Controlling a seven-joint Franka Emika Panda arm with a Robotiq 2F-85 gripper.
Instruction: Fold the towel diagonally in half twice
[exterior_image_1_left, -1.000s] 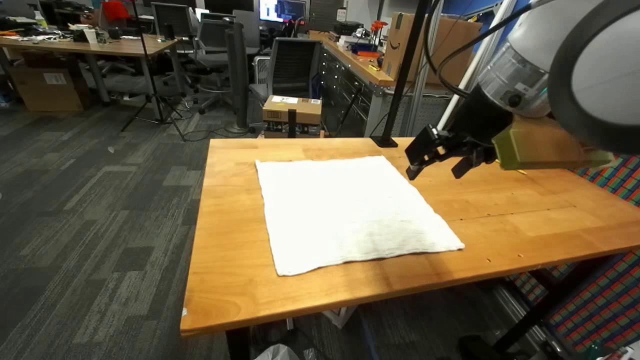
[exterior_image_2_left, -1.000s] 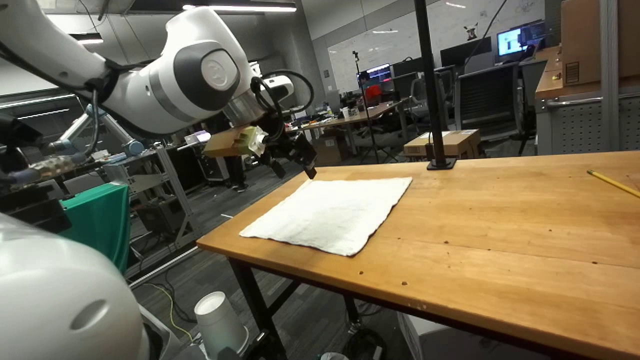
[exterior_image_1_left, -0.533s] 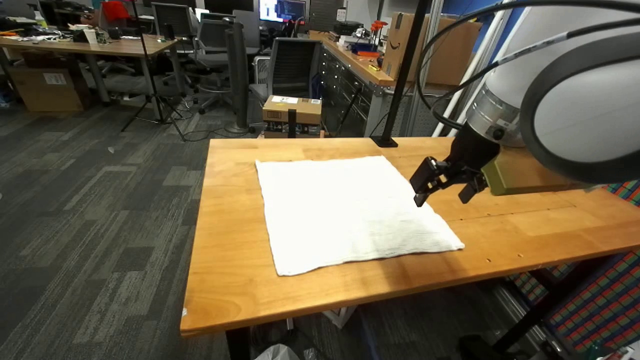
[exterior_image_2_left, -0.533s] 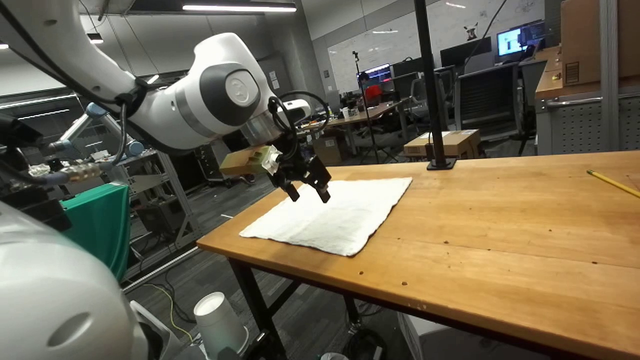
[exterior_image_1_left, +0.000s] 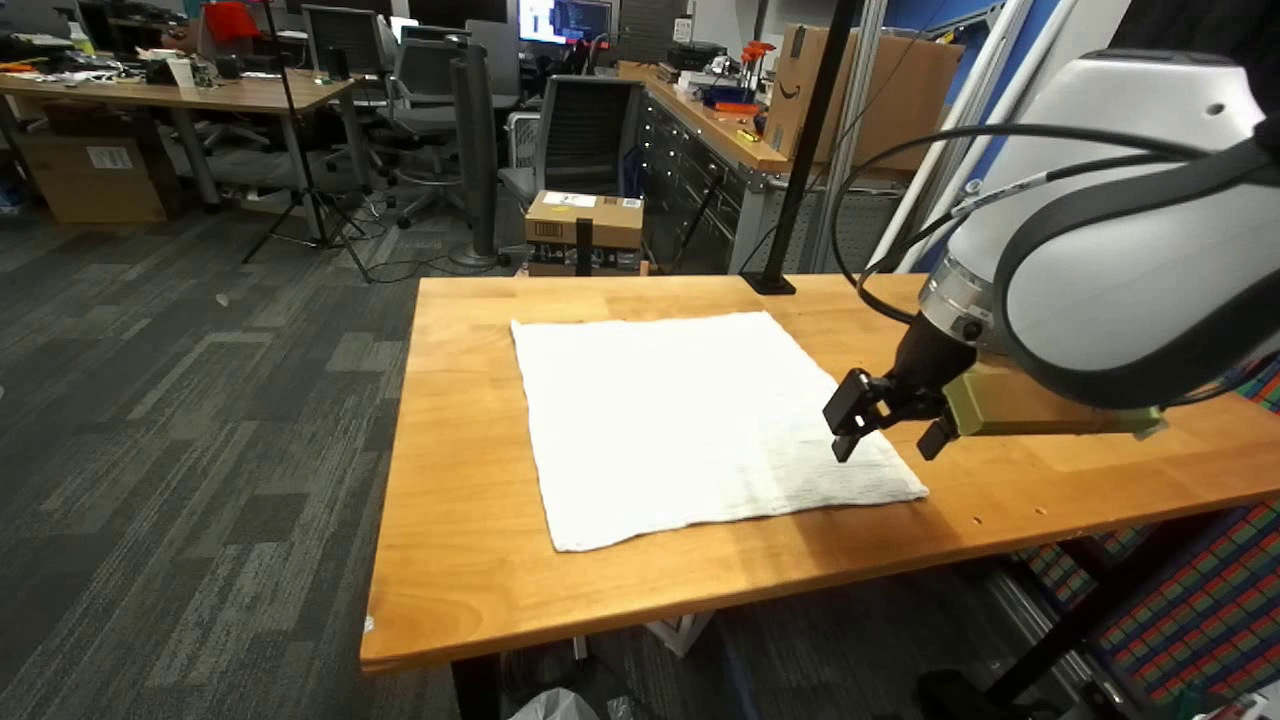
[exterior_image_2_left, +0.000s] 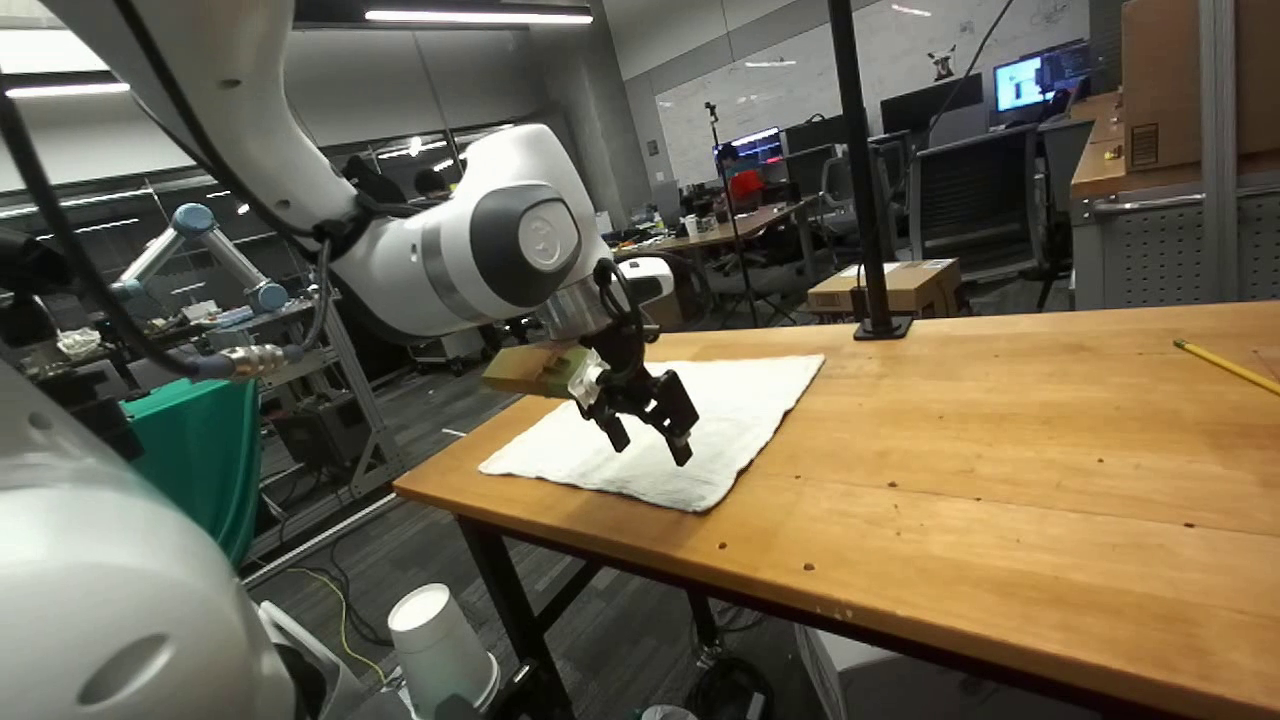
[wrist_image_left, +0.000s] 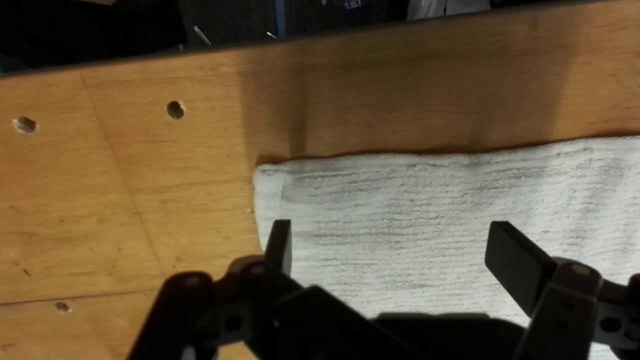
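Observation:
A white towel (exterior_image_1_left: 680, 420) lies flat and unfolded, roughly square, on the wooden table. It also shows in an exterior view (exterior_image_2_left: 745, 400), partly behind the arm. My gripper (exterior_image_1_left: 886, 455) is open and empty above the table, near the towel's corner closest to the arm's side. In an exterior view the gripper (exterior_image_2_left: 651, 452) hangs over the towel's near part. In the wrist view the open gripper (wrist_image_left: 390, 237) has its fingers wide apart over the towel (wrist_image_left: 425, 200). The towel's corner with its hem lies just beyond the left finger. The fingers appear above the cloth, not gripping it.
The wooden table (exterior_image_1_left: 460, 560) has its edge close to the towel's near side. A black post (exterior_image_1_left: 768, 283) stands on the table behind the towel. A yellow pencil (exterior_image_2_left: 1225, 365) lies far to one side. A block (exterior_image_2_left: 530, 370) is fixed to the arm above the gripper.
The arm has moved down and towards the towel's near corner over the past second. The gripper has stayed open. The towel has not moved.

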